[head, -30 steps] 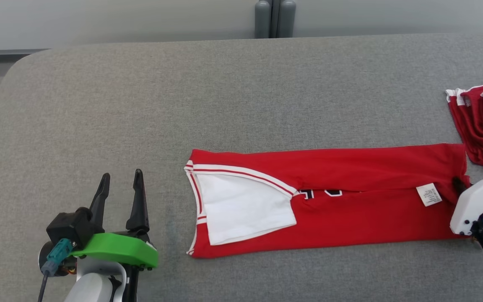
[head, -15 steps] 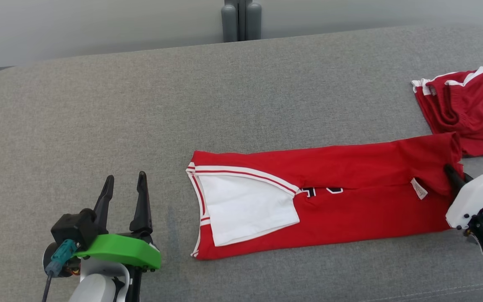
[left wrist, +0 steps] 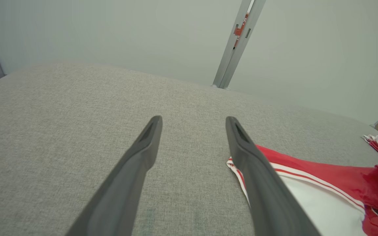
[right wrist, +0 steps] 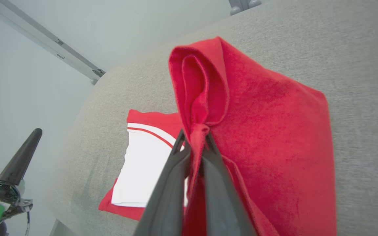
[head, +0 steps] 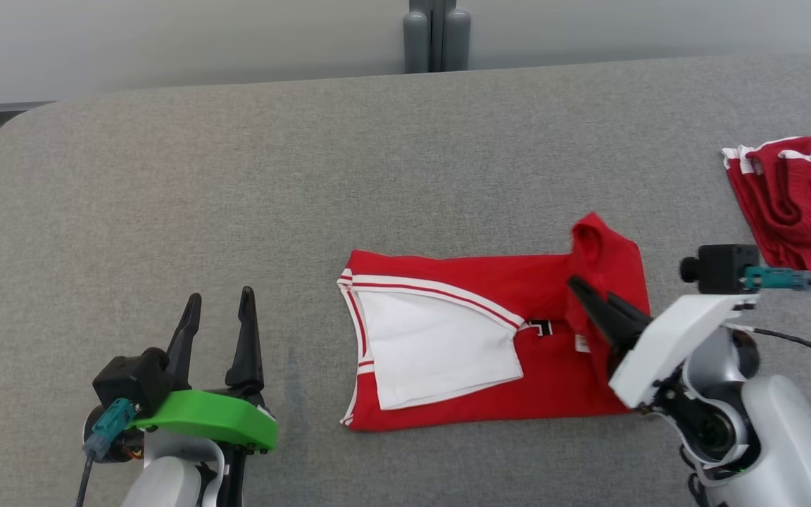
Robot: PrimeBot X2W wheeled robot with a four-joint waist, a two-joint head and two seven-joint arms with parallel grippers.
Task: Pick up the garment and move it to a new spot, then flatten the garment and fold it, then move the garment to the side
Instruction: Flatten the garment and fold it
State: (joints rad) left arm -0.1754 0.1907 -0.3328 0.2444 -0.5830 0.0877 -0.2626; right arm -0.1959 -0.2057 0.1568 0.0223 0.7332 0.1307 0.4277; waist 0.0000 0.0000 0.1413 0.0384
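The garment (head: 490, 289) is a red jersey with white trim, folded into a short strip on the grey table (head: 307, 176). Its white inner panel faces up at the left end. My right gripper (head: 578, 285) is shut on the garment's right end and holds it lifted, doubled back over the middle. In the right wrist view the red cloth (right wrist: 258, 131) bunches between the closed fingers (right wrist: 172, 183). My left gripper (head: 217, 301) stands open at the lower left, a short way left of the garment. The left wrist view has the garment's left corner (left wrist: 294, 164) beside the right finger (left wrist: 254, 170).
A second red garment with white trim (head: 800, 204) lies crumpled at the table's far right edge. A grey post (head: 437, 39) stands behind the table's far edge. Bare grey surface spreads across the left and back of the table.
My right gripper has carried the garment's right end up and leftward over the middle, so the strip is now much shorter. The head camera shifted. The left gripper stayed open and still.
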